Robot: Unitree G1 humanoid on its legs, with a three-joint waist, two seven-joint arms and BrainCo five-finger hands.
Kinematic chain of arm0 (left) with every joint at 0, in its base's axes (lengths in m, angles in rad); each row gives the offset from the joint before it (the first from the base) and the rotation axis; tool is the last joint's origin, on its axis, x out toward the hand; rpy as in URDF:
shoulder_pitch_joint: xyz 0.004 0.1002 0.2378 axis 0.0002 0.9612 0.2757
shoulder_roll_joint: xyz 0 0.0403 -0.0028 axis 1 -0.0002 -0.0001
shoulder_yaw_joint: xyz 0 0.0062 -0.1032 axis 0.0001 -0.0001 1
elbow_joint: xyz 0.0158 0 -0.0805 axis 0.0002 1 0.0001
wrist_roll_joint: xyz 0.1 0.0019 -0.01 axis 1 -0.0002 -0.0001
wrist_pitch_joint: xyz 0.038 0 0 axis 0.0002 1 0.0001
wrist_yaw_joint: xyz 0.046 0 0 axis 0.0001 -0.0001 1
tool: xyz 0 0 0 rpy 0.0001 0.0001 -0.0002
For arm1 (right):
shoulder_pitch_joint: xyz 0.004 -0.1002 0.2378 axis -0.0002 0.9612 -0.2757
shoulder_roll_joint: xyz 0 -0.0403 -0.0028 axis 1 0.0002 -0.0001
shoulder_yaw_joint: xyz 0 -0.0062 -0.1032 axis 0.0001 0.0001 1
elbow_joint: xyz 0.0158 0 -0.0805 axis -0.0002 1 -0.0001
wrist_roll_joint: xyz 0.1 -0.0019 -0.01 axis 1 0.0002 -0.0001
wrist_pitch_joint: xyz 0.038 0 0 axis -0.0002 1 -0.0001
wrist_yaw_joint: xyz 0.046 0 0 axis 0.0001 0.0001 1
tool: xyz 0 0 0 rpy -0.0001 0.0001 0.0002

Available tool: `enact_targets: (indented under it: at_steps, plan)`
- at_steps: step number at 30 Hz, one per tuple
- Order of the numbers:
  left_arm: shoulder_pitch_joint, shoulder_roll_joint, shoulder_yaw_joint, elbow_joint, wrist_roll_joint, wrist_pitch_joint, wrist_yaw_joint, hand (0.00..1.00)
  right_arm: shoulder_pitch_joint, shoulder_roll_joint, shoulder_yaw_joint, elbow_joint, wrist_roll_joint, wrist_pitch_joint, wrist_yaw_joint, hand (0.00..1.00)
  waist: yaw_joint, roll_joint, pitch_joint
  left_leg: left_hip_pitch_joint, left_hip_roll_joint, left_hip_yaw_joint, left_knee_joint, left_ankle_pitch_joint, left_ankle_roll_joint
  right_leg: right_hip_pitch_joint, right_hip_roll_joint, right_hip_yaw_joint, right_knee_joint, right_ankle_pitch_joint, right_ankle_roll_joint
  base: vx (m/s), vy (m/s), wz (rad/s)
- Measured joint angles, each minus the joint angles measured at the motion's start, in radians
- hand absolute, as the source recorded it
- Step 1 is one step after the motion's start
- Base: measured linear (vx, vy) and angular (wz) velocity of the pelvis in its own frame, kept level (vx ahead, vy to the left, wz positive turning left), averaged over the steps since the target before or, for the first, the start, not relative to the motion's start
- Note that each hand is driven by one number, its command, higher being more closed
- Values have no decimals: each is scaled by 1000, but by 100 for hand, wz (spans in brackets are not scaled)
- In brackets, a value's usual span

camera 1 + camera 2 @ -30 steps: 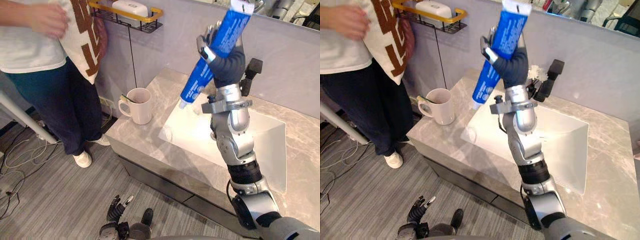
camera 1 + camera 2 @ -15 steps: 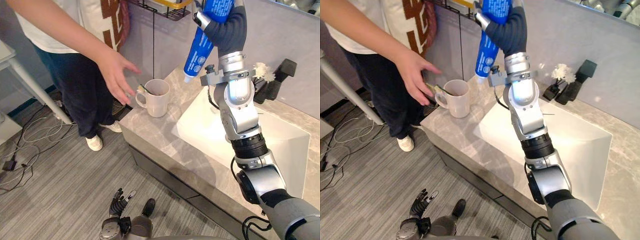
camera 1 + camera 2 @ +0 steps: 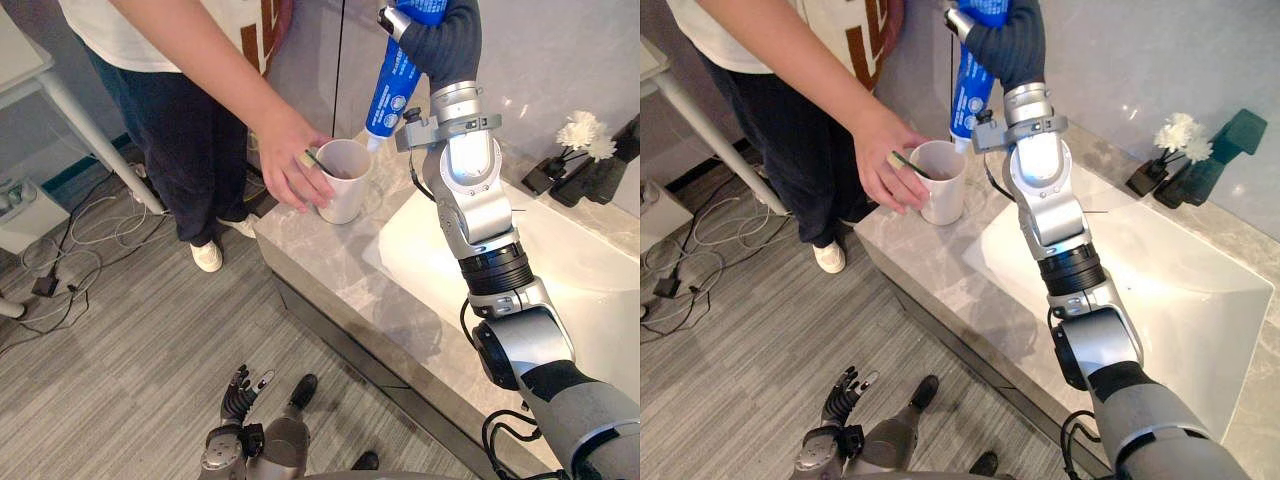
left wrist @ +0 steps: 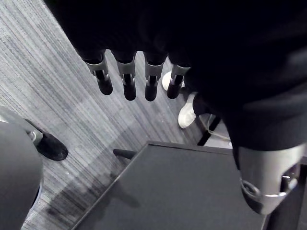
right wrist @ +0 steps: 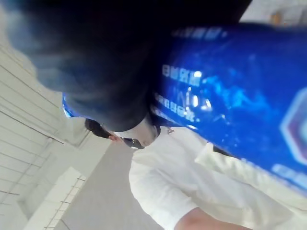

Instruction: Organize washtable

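My right hand (image 3: 441, 42) is raised high and shut on a blue toothpaste tube (image 3: 394, 86), which hangs cap-down just behind a white mug (image 3: 345, 181). The tube (image 5: 230, 96) also appears up close in the right wrist view. The mug (image 3: 940, 181) stands on the grey marble washtable's left corner (image 3: 330, 255) with a thin green stick across its rim. A person's hand (image 3: 291, 160) grips the mug from the left. My left hand (image 3: 239, 384) hangs low over the floor, its fingers (image 4: 127, 82) straight and holding nothing.
A white sink basin (image 3: 570, 270) lies to the right of the mug. White flowers (image 3: 1178, 133) and a dark teal holder (image 3: 1225, 135) stand at the back by the wall. The person stands close at the washtable's left end, with white shoes (image 4: 188, 111) on the grey floor.
The camera has shifted. The person's hand reached down and took hold of the mug. My right hand has carried the tube left, from over the sink edge to just behind the mug.
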Motion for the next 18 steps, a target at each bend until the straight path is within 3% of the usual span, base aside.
enact_targets:
  at_steps: [18]
  plan:
    - [-8,1,-19,0,-1,-1,5,0,-39,28,16,51,-12,8,-16,100,2,18,27,-13,7,-4,0,4,-5,-14,5,1,7,-5,-4,-12,-4,0]
